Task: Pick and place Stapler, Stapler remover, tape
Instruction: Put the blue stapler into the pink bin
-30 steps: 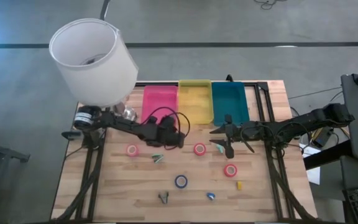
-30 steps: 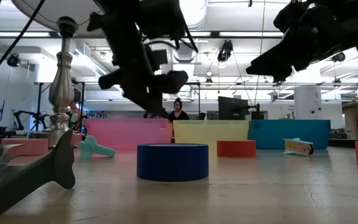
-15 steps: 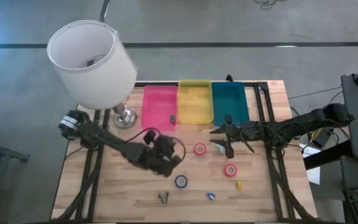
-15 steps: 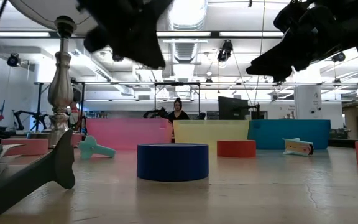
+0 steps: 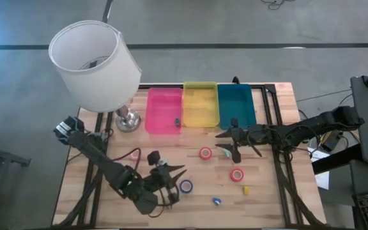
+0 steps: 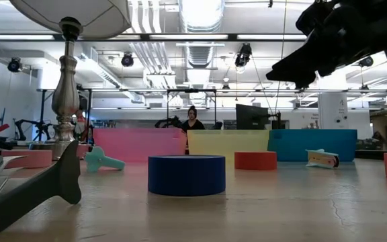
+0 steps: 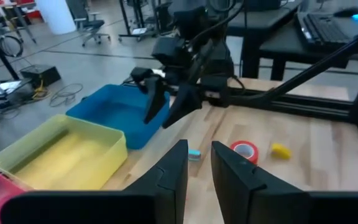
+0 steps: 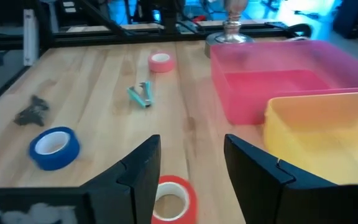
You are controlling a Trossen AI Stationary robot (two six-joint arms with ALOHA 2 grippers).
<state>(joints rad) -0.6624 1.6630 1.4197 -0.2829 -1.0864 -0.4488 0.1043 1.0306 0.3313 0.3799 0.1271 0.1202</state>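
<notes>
1. The left fingers [image 7: 173,177] stand a little apart with nothing between them. The right fingers [image 8: 143,167] are part open and also empty.
2. The blue roll [image 5: 186,186] lies flat on the table [image 5: 270,198], well in front of the yellow bin [image 5: 200,105] and farthest from it of the four.
3. The red roll [image 5: 205,153] lies flat nearest the bin's front, untouched.
4. A pink roll [image 5: 135,154] lies off the bin's lamp side. Another red roll [image 5: 237,174] lies off its other side, farther out.
5. The left gripper [image 5: 170,170] hovers between the yellow bin and the blue roll, just beside that roll.
6. The right gripper [image 5: 229,146] hangs near the bin's front corner on the blue-bin side, beside the red roll.
</notes>
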